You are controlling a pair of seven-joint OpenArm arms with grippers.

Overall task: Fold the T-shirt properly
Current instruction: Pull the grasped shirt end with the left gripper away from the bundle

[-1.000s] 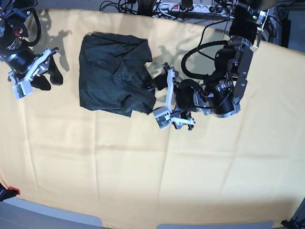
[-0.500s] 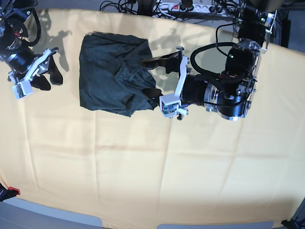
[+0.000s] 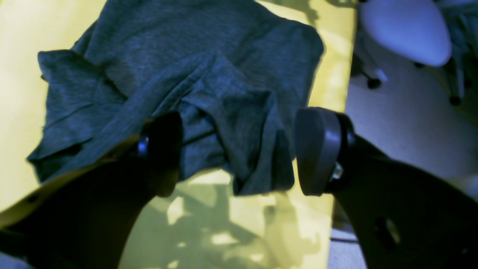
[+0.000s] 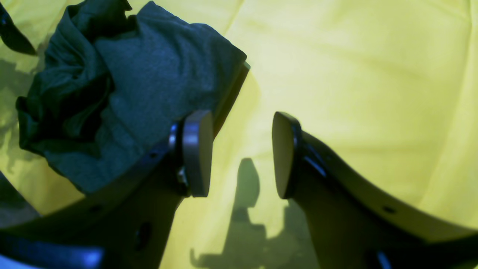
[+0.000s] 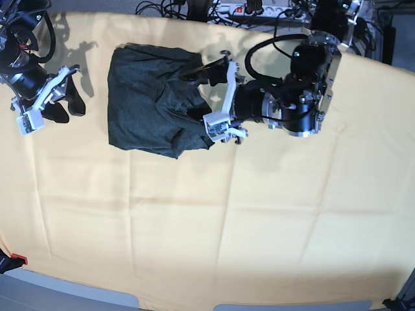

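The T-shirt (image 5: 152, 97) lies crumpled in a rough dark teal-grey block on the yellow cloth at the back left. My left gripper (image 5: 194, 96) reaches in from the right and stands open over the shirt's rumpled right edge. In the left wrist view a bunched fold of the T-shirt (image 3: 239, 112) hangs between the spread fingers (image 3: 317, 149), and the left gripper (image 3: 239, 151) has no grip on it. My right gripper (image 5: 68, 107) rests open at the far left, apart from the shirt. In its own view the right gripper (image 4: 241, 153) holds nothing, with the T-shirt (image 4: 123, 93) beside it.
A yellow cloth (image 5: 207, 227) covers the table. A power strip and cables (image 5: 253, 10) lie along the back edge. A small red item (image 5: 16, 260) sits at the front left corner. Past the table edge a white rounded object (image 3: 405, 30) shows on the floor.
My left arm has swung left and toward the back, bringing its open gripper from the shirt's lower right corner up onto its right edge. The right arm has not moved.
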